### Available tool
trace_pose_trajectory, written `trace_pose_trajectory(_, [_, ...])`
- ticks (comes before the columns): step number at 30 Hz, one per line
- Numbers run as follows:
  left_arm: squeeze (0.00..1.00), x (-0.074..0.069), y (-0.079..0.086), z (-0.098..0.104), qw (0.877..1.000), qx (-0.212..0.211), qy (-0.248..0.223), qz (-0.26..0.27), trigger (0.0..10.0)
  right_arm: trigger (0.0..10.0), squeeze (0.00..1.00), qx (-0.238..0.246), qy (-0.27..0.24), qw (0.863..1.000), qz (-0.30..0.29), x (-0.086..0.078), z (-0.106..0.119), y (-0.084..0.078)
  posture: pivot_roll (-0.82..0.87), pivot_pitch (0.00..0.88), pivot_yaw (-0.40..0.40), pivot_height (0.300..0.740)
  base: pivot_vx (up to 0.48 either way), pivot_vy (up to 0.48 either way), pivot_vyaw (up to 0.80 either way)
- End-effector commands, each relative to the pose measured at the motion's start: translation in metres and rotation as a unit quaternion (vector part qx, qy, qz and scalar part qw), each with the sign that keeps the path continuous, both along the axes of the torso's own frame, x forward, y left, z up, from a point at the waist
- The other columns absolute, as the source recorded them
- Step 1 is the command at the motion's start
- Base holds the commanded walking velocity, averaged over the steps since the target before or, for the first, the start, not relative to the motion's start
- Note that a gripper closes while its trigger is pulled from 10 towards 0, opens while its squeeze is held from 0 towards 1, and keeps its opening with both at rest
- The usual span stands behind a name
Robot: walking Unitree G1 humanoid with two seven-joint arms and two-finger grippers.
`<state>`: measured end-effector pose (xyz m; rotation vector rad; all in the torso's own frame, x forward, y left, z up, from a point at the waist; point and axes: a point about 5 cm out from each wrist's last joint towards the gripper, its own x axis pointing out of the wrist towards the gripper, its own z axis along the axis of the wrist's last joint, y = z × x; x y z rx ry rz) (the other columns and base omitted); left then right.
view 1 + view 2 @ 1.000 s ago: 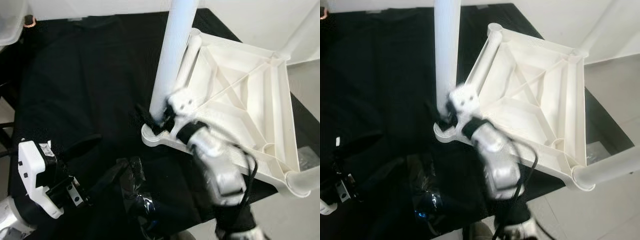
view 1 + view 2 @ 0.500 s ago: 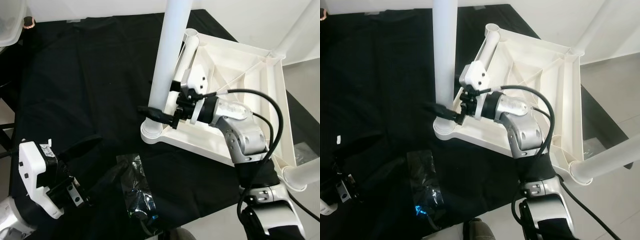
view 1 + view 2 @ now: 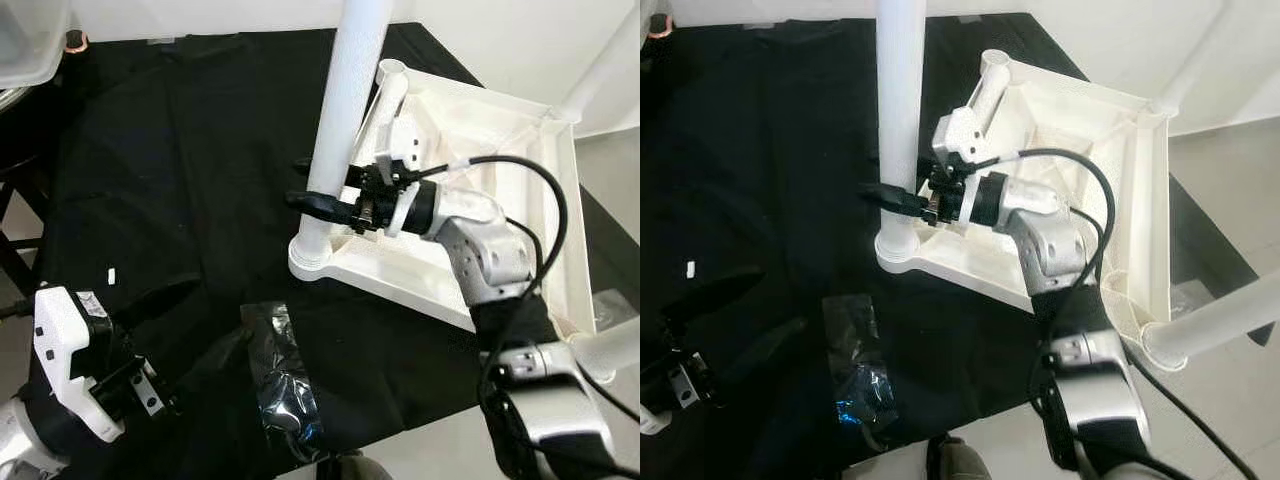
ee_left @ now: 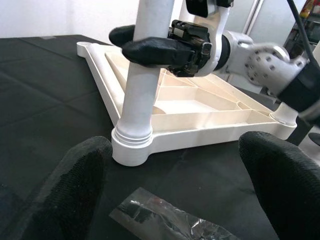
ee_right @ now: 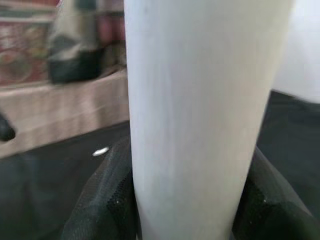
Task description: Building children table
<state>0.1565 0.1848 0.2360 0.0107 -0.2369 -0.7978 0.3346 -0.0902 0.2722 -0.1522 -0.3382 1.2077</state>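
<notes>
A white children's table top (image 3: 480,150) lies upside down on a black cloth. One white leg (image 3: 345,120) stands upright in its near-left corner socket (image 4: 131,147). My right gripper (image 3: 895,195) is shut on this leg a little above the socket, one black finger on each side (image 5: 107,200). The leg (image 5: 200,115) sits close against the right wrist camera. Two more legs stick out of the right-hand corners (image 3: 610,60) (image 3: 615,350). My left gripper (image 3: 200,320) hovers open and low at the near left, its fingers (image 4: 75,190) pointing at the socket from a short distance.
A strip of crumpled clear plastic wrap (image 3: 285,380) lies on the cloth near the front edge. A small white scrap (image 3: 110,274) lies to the left. A clear bin (image 3: 30,30) sits at the far left corner. Pale floor (image 3: 1230,200) shows past the table's right side.
My right arm has swung up from a blurred low pose, and its gripper now holds the leg higher than at the base. The left gripper has stayed in place.
</notes>
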Motion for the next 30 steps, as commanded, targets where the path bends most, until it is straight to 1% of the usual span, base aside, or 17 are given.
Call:
trace_pose_trajectory(1, [0.0,-0.003,-0.002,-0.001,1.0,0.001,0.003,-0.005,10.0,0.0,0.0,-0.03,0.026,0.999,-0.018,0.001,-0.016,0.0,0.18,0.295,-0.127,0.74,0.0,0.0,0.0])
trace_pose_trajectory(2, [0.0,-0.003,-0.001,-0.001,1.0,0.001,0.004,-0.004,10.0,0.0,0.0,-0.007,0.077,0.971,-0.228,-0.005,-0.054,0.017,0.17,0.289,-0.13,0.74,0.0,0.0,0.0])
trace_pose_trajectory(3, [0.0,-0.002,-0.001,-0.001,1.0,0.001,0.003,-0.004,10.0,0.0,0.0,-0.01,0.094,0.944,-0.316,-0.019,-0.077,0.022,0.18,0.284,-0.128,0.74,0.0,0.0,0.0])
trace_pose_trajectory(4, [0.0,-0.002,-0.001,-0.001,1.0,0.001,0.003,-0.004,10.0,0.0,0.0,-0.01,0.094,0.944,-0.316,-0.019,-0.077,0.022,0.18,0.284,-0.128,0.74,0.0,0.0,0.0])
trace_pose_trajectory(5, [0.0,-0.001,-0.001,-0.002,1.0,0.001,0.003,-0.004,10.0,0.0,0.0,-0.012,0.102,0.923,-0.37,-0.031,-0.089,0.024,0.18,0.284,-0.128,0.74,0.0,0.0,0.0])
trace_pose_trajectory(6, [0.0,0.0,-0.001,-0.002,1.0,0.001,0.002,-0.005,10.0,0.0,0.0,-0.015,0.111,0.92,-0.375,-0.04,-0.096,0.031,0.18,0.279,-0.124,0.74,0.0,0.0,0.0])
trace_pose_trajectory(8, [0.0,0.0,-0.001,-0.002,1.0,0.0,0.001,-0.006,10.0,0.0,0.0,-0.015,0.119,0.924,-0.363,-0.045,-0.099,0.038,0.18,0.279,-0.124,0.74,0.0,0.0,0.0])
trace_pose_trajectory(16, [0.0,0.003,-0.004,-0.003,1.0,-0.004,-0.002,-0.011,10.0,0.0,0.0,0.002,0.095,0.934,-0.344,-0.032,-0.08,0.05,0.16,0.261,-0.125,0.74,0.0,0.0,0.0])
trace_pose_trajectory(17, [0.0,0.003,-0.004,-0.003,1.0,-0.004,-0.003,-0.011,10.0,10.0,0.0,-0.002,0.089,0.934,-0.347,-0.033,-0.077,0.05,0.16,0.262,-0.126,0.74,0.0,0.0,0.0])
trace_pose_trajectory(19, [0.0,0.003,-0.004,-0.003,1.0,-0.004,-0.004,-0.009,10.0,10.0,0.0,0.01,0.079,0.936,-0.342,-0.035,-0.068,0.051,0.16,0.266,-0.129,0.74,0.0,0.0,0.0])
trace_pose_trajectory(20, [0.0,0.003,-0.004,-0.003,1.0,-0.004,-0.004,-0.009,10.0,10.0,1.0,0.025,0.076,0.94,-0.331,-0.034,-0.061,0.049,0.16,0.267,-0.129,0.74,0.0,0.0,0.0])
trace_pose_trajectory(22, [0.0,0.003,-0.004,-0.003,1.0,-0.004,-0.004,-0.009,10.0,10.0,1.0,0.046,0.078,0.948,-0.304,-0.031,-0.051,0.048,0.16,0.268,-0.129,0.74,0.0,0.0,0.0])
trace_pose_trajectory(24, [0.0,0.002,-0.004,-0.003,1.0,-0.004,-0.003,-0.009,10.0,10.0,1.0,0.072,0.072,0.965,-0.242,-0.029,-0.033,0.047,0.16,0.274,-0.127,0.74,0.0,0.0,0.0])
trace_pose_trajectory(26, [0.0,0.002,-0.003,-0.002,1.0,-0.004,-0.003,-0.009,10.0,10.0,1.0,0.078,0.073,0.971,-0.214,-0.03,-0.028,0.048,0.16,0.274,-0.127,0.74,0.0,0.0,0.0])
trace_pose_trajectory(28, [0.0,0.002,-0.003,-0.002,1.0,-0.003,-0.003,-0.009,10.0,10.0,1.0,0.062,0.045,0.987,-0.138,-0.031,-0.017,0.043,0.16,0.277,-0.128,0.74,0.0,0.0,0.0])
trace_pose_trajectory(29, [0.0,0.002,-0.003,-0.002,1.0,-0.003,-0.003,-0.009,10.0,10.0,1.0,0.062,0.045,0.987,-0.138,-0.031,-0.017,0.043,0.16,0.277,-0.128,0.74,0.0,0.0,0.0])
trace_pose_trajectory(30, [0.0,0.002,-0.003,-0.002,1.0,-0.003,-0.002,-0.01,10.0,10.0,1.0,0.049,0.034,0.992,-0.108,-0.032,-0.014,0.04,0.16,0.277,-0.128,0.74,0.0,0.0,0.0])
